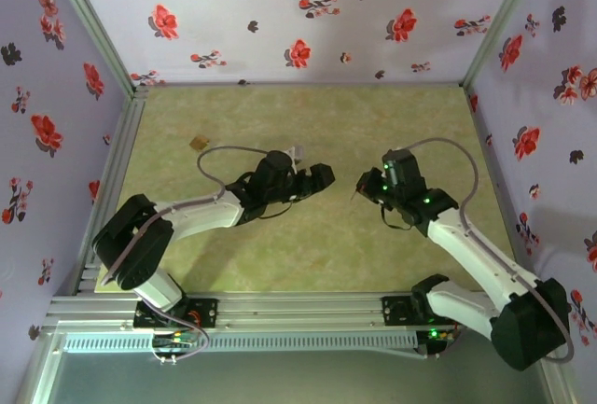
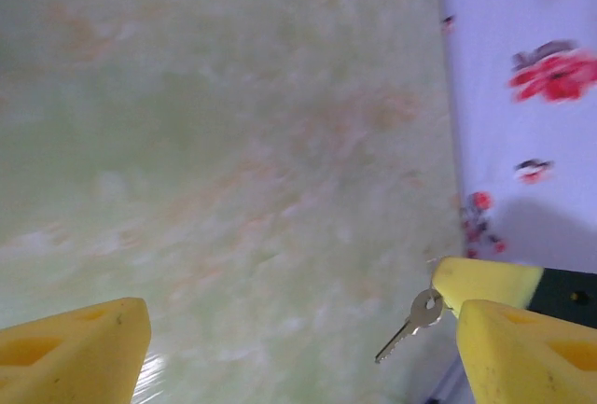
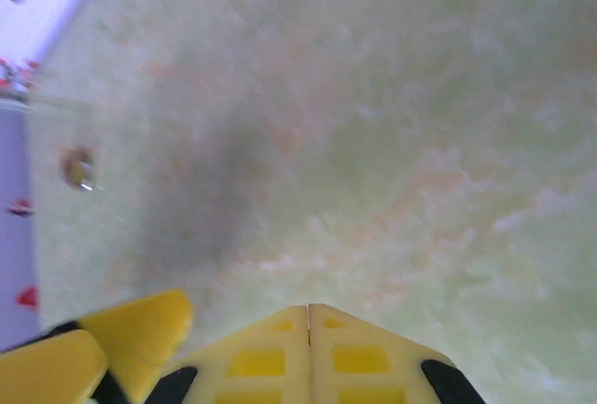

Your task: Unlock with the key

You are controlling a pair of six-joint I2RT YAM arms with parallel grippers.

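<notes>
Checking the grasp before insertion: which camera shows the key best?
Left wrist. The key is clear there, its head pinched at the tip of the right gripper and its blade sticking out free. Top external gives a tiny sliver at that gripper's tip, too small to read. In right wrist, the shut fingers cover it.

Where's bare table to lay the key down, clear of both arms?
Bare: the far strip of table under the back wall, right of the padlock; also the near middle before the rail. Crowded: the centre, where the left end effector faces the right end effector and its key.
</notes>
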